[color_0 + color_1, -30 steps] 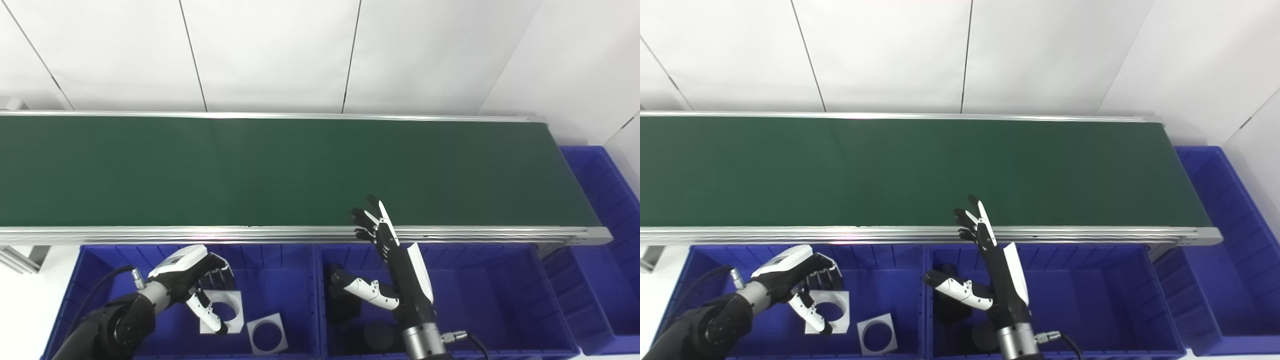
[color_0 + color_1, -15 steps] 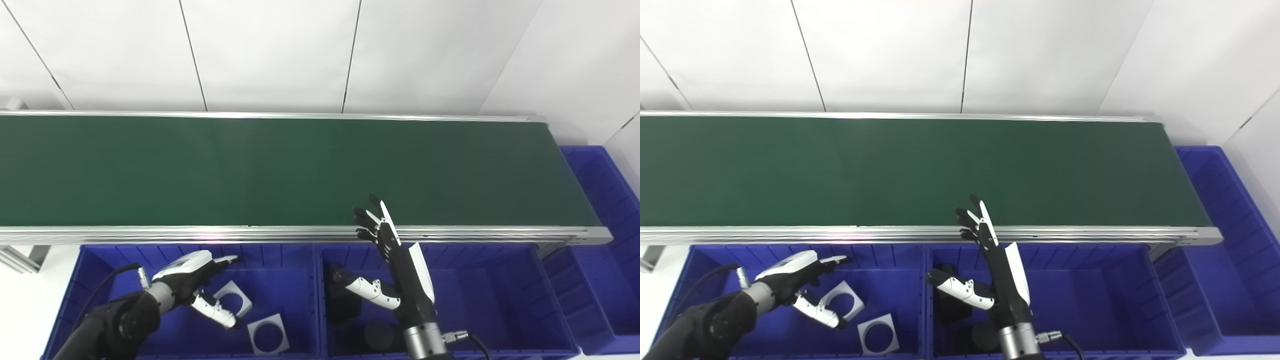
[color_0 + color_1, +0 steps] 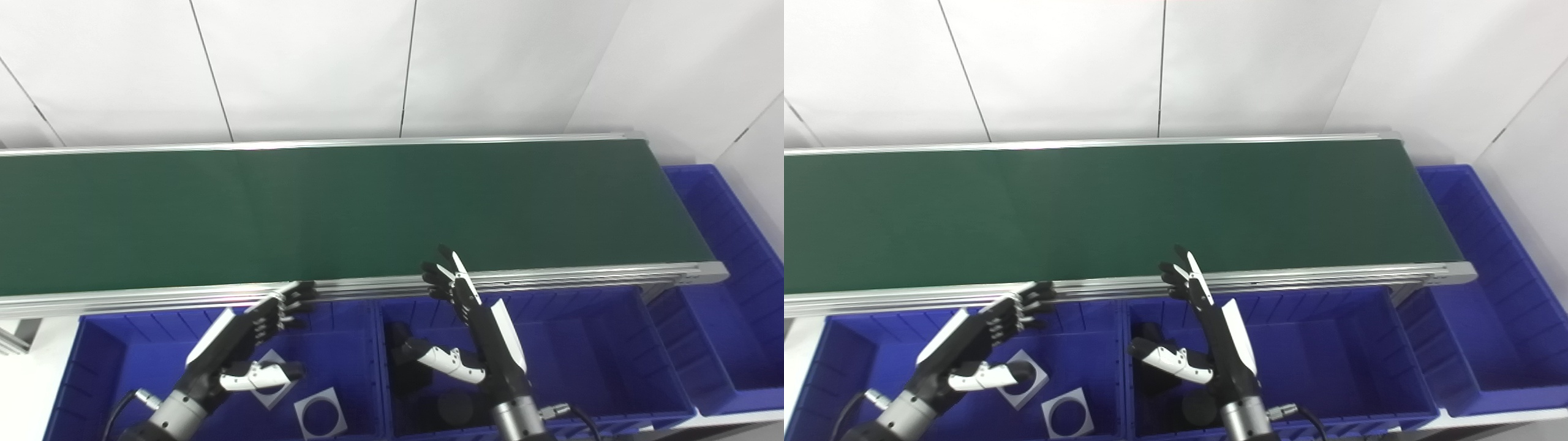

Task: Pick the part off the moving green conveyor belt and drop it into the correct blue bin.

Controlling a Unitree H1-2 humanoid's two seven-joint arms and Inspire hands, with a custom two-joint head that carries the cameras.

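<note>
The green conveyor belt (image 3: 367, 208) carries no part in view. My left hand (image 3: 245, 346) is open and empty above the left blue bin (image 3: 122, 361), its fingers stretched toward the belt's near rail. Under it a white square plate with a round hole (image 3: 269, 386) lies in that bin, partly hidden by the thumb. A second such plate (image 3: 320, 418) lies beside it. My right hand (image 3: 474, 324) is open and empty, held upright over the middle blue bin (image 3: 582, 355), fingertips at the rail.
The middle bin holds a black block (image 3: 401, 367) and a black round part (image 3: 456, 407), partly hidden by my right hand. A third blue bin (image 3: 729, 318) stands past the belt's right end. A white wall runs behind the belt.
My left hand opened and let go of the white plate, which now lies in the left bin. The hand then rose toward the belt rail. The camera shifted slightly.
</note>
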